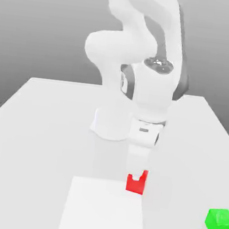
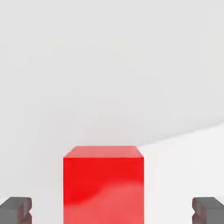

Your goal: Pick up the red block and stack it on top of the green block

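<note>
Red block (image 1: 135,183): small red cube on the tabletop, near the front edge in the exterior view, touching the far right corner of a paler square patch (image 1: 103,210); nothing is lifting it.
Gripper (image 1: 137,175): pointing straight down over the red block, jaws spread wide; in the hand view a dark fingertip (image 2: 16,209) stands well clear on each side of the cube, neither touching it.
Green block (image 1: 218,223): green cube near the front right corner of the tabletop in the exterior view, well apart from the red one.
Table (image 1: 46,118): plain white top carrying both cubes and the arm's base.
Step, as judged: lined up for the grasp, closing not yet done.
Risk one: if one fingertip meets the cube first, it may shove or twist it, giving a skewed grip.
Risk two: closing too high may pinch only the top edge, so the cube could slip during the carry.
Risk three: the green block sits close to the table edge, so an off-centre placement could knock it off.
</note>
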